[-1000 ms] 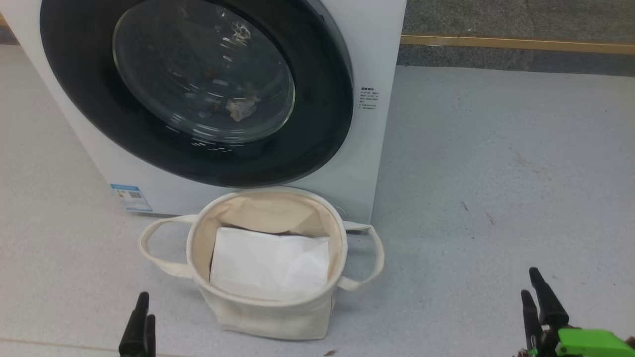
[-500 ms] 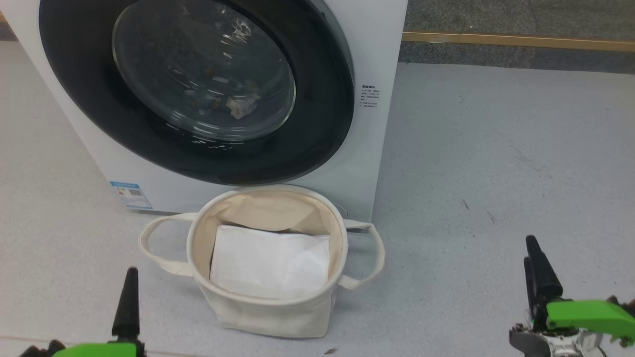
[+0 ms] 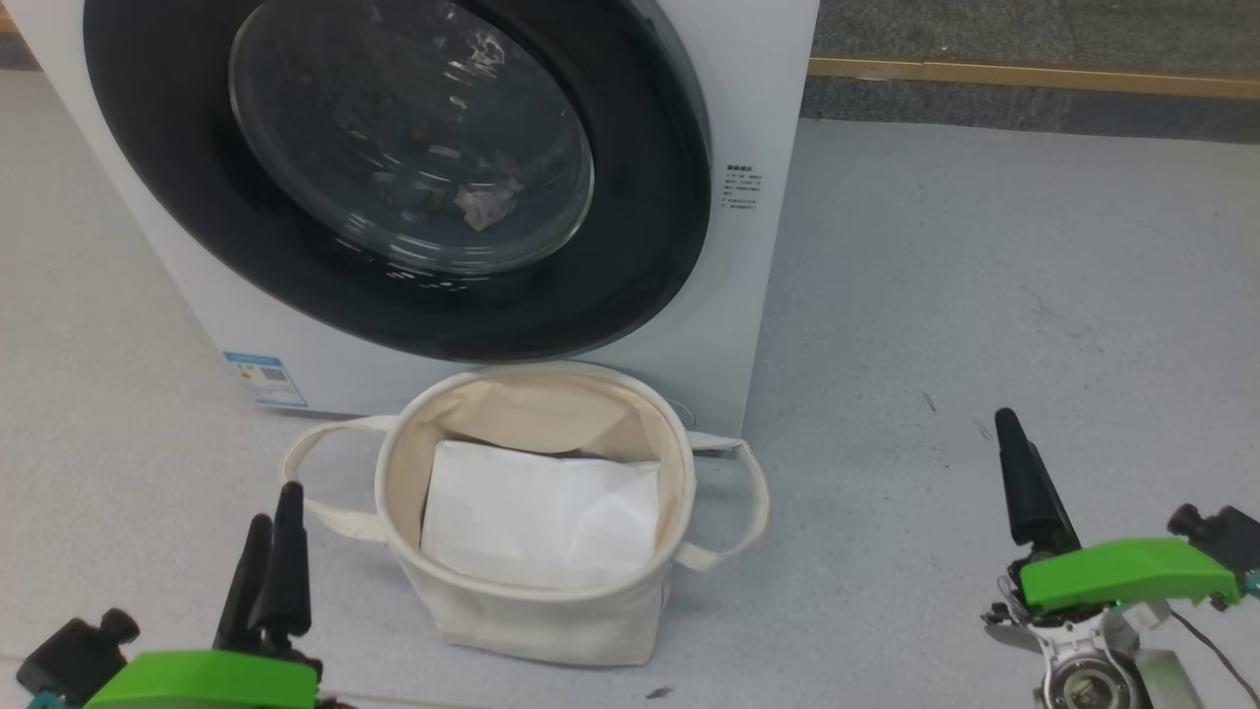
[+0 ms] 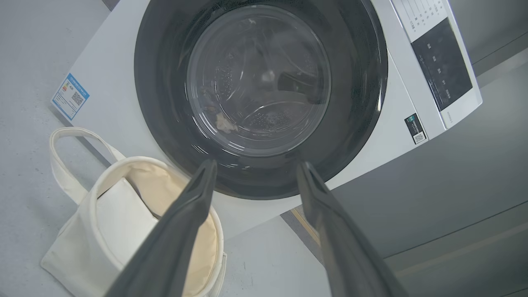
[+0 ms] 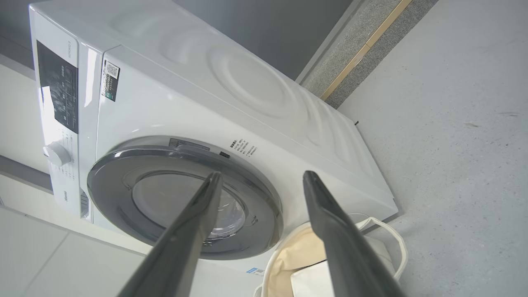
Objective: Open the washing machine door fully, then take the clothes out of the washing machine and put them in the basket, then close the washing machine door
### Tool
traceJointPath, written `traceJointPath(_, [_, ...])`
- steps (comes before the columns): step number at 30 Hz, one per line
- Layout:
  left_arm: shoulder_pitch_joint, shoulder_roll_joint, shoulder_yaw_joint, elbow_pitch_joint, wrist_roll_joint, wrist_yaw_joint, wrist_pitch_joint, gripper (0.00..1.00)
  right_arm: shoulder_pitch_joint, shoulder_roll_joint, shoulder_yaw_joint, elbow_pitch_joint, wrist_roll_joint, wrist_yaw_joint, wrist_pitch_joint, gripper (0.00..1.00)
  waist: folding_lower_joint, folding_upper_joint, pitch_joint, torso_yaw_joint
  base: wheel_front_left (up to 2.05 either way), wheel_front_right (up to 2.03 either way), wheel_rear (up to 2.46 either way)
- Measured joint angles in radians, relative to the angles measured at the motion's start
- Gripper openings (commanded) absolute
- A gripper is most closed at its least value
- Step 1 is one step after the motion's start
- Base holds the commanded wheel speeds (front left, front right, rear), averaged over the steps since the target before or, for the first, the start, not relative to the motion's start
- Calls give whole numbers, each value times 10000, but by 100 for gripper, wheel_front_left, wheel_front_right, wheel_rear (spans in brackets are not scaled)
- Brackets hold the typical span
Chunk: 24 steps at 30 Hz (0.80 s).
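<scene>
The door is shut at upper left, with clothes behind its glass. The basket sits at lower centre. The left pincer at lower left and the right pincer at lower right flank the basket, both wide and empty.

Head cam high, downward; wrist cams lower, forward and slightly down; shared: washing machine door, basket.

The basket sits before the washing machine, under its door, a sheet inside. Clothes lie behind the door. My left claw is near the basket's left, my right claw well apart on its right.
</scene>
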Motion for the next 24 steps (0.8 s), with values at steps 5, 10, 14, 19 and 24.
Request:
traceJointPath(5, [0, 211, -357, -151, 890, 19, -132, 100, -19, -2, 159, -102, -978, 0, -146, 100, 0, 0, 50, 44, 0, 0, 0])
traceJointPath(10, [0, 376, -623, -230, 1618, 182, -293, 100, -174, -6, 345, -174, -1831, 0, -257, 100, 0, 0, 96, 70, 0, 0, 0])
traceJointPath(14, [0, 456, -740, -270, 1998, 270, -374, 100, -257, -10, 418, -180, -2288, 0, -336, 100, 0, 0, 125, 79, 0, 0, 0])
traceJointPath(19, [0, 625, -1022, -261, 2698, 357, -518, 100, -360, -19, 564, -173, -3060, 0, -454, 100, 0, 0, 170, 87, 0, 0, 0])
traceJointPath(24, [-4, 794, -1333, -153, 3417, 458, -617, 100, -425, -23, 686, -117, -3893, 0, -523, 100, 0, 0, 209, 104, 0, 0, 0])
